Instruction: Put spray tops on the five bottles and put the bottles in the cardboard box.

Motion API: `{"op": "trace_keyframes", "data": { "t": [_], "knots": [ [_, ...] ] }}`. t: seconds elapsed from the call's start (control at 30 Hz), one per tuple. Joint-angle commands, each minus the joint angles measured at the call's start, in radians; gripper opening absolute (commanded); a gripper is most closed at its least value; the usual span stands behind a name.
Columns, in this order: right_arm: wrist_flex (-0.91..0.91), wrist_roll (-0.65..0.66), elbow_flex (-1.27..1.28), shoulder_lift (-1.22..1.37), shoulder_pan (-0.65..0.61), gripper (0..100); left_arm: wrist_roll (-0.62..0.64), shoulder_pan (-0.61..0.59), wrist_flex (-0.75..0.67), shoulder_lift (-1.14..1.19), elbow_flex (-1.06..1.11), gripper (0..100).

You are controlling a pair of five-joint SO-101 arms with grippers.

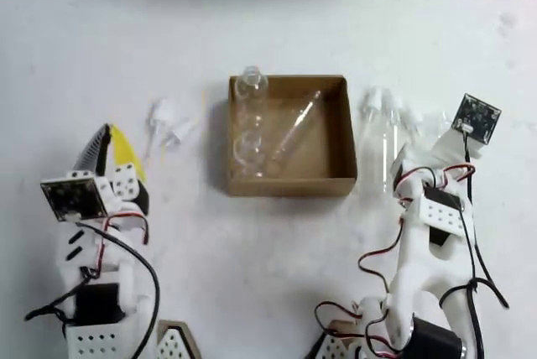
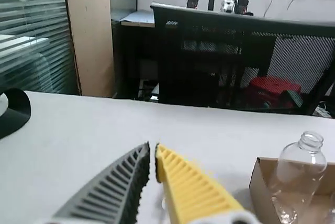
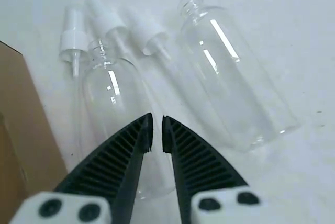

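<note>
White surface carries everything. On the right gripper [image 3: 156, 124] the jaws are all but closed and empty, above an uncapped bottle [image 3: 112, 93] lying beside a second bottle [image 3: 235, 88]. Spray tops [image 3: 107, 22] lie at their necks, with the cardboard box [image 1: 289, 184] alongside. It should probably open wide, then grip the body squarely. The left gripper [image 2: 152, 153] has its jaws shut, empty.

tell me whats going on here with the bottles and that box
Nothing is being held right now. A box sits mid-table. The right gripper is shut, over two uncapped bottles lying by three spray tops beside the box. The left gripper is shut too, near two more spray tops on the box's other side. At least two bottles are in the box without tops, one upright in a corner.
</note>
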Motion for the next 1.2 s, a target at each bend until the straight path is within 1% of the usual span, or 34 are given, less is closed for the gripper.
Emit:
{"op": "trace_keyframes", "data": {
  "t": [0.0,0.13,0.23,0.33,0.43,0.53,0.67,0.8,0.9,1.0,1.17],
  "knots": [
    [-0.002,0.005,-0.012,-0.031,-0.015,1.8,-0.009,-0.013,0.018,-0.015,-0.002,2],
    [-0.002,0.005,-0.015,-0.031,-0.015,1.8,-0.021,-0.013,0.046,-0.015,0.008,2],
    [0.041,0.005,-0.046,-0.031,-0.015,1.8,-0.104,-0.008,0.018,-0.015,0.055,2],
    [0.171,0.006,-0.140,-0.028,-0.015,1.8,-0.132,-0.007,-0.034,-0.015,0.097,2],
    [0.343,0.038,-0.295,-0.021,-0.024,1.8,-0.130,-0.007,-0.031,-0.015,0.097,2],
    [0.492,0.069,-0.440,-0.019,-0.090,1.7,-0.135,-0.007,-0.020,-0.015,0.095,2],
    [0.657,0.083,-0.631,-0.019,-0.234,1.7,-0.133,-0.007,-0.020,-0.015,0.095,2],
    [0.739,0.080,-0.775,0.007,-0.361,1.8,-0.132,-0.007,-0.020,-0.015,0.095,2],
    [0.760,0.063,-0.881,0.116,-0.424,1.8,-0.135,-0.007,-0.020,-0.013,0.095,2],
    [0.800,-0.015,-1.031,0.294,-0.438,1.8,-0.135,-0.007,-0.020,-0.012,0.095,2],
    [0.938,-0.147,-1.370,0.628,-0.464,1.9,-0.132,-0.007,-0.020,-0.010,0.095,2]
  ]
}}
